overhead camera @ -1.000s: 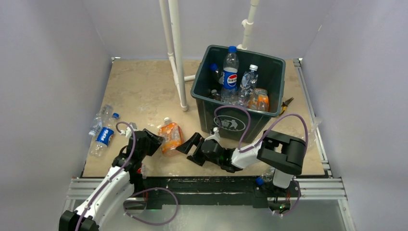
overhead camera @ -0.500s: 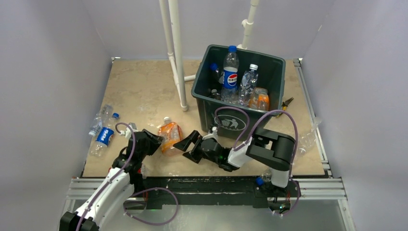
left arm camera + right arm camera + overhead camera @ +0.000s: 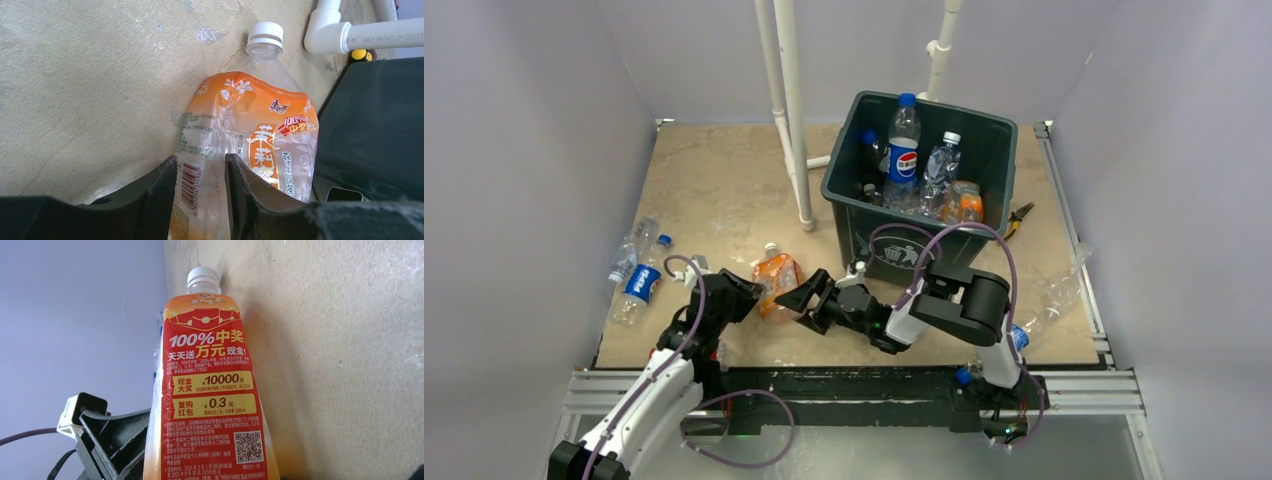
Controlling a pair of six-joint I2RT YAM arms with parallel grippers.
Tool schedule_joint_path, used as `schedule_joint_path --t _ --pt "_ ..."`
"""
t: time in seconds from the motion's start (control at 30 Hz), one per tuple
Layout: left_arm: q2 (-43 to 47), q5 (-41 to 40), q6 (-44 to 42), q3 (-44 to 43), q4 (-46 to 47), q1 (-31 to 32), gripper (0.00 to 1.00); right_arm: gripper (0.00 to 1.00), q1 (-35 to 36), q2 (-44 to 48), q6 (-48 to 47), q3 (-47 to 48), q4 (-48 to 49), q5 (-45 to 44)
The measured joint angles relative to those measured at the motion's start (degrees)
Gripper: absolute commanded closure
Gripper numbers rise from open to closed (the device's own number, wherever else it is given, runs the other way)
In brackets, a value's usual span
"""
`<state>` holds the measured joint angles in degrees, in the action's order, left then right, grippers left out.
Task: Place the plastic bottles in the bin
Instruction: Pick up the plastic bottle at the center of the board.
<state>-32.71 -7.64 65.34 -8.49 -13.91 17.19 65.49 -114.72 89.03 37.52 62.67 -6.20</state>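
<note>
Roughly near-to-far, orange bottle point(image 3: 776, 283), cap point(image 3: 771, 249) far.

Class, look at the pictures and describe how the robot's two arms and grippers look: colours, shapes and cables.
Both arms have white links joined by boxy black joints; the left arm shows more white, the right arm more black. A thin purple cable loops along each. The left gripper and right gripper are matte black, each with two tapered fingers.

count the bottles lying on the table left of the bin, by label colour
orange-label bottle: 1
blue-label bottle: 1
clear bottle with no label showing: 1
total: 3
</note>
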Motion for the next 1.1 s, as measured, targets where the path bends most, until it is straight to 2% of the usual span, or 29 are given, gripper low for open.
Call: schedule_joint_path --t 0.3,0.4,0.47,0.57,0.7,0.9,1.1 --pt "1.38 0.13 -0.46 0.52 -0.07 0.0 0.63 0.26 -0.11 -1.88 -0.37 1.16 1.25 0.17" --pt "1.73 0.17 -1.03 0.59 -0.15 0.0 0.62 0.4 -0.24 -2.32 -0.37 1.16 2.1 0.63" --pt "2.12 0.35 -1.51 0.63 -0.31 0.0 0.58 0.48 -0.35 -2.34 -0.55 1.03 2.47 1.11" --pt "2.8 1.03 -2.19 0.63 -1.05 0.0 0.41 0.56 -0.44 -2.34 -1.27 0.13 3.76 1.68" --pt "4.42 3.74 -2.51 0.66 -3.37 0.02 0.3 0.63 -0.74 -1.64 -2.97 -3.32 7.56 3.37" --pt "8.7 6.54 -1.42 -2.95 -10.54 0.13 0.26 0.69 -0.76 5.03 -7.58 -9.55 7.91 6.95" --pt "9.9 5.27 -0.98 -12.68 -18.69 0.2 0.24 0.74 -0.09 11.78 -11.8 -10.54 8.72 10.32"
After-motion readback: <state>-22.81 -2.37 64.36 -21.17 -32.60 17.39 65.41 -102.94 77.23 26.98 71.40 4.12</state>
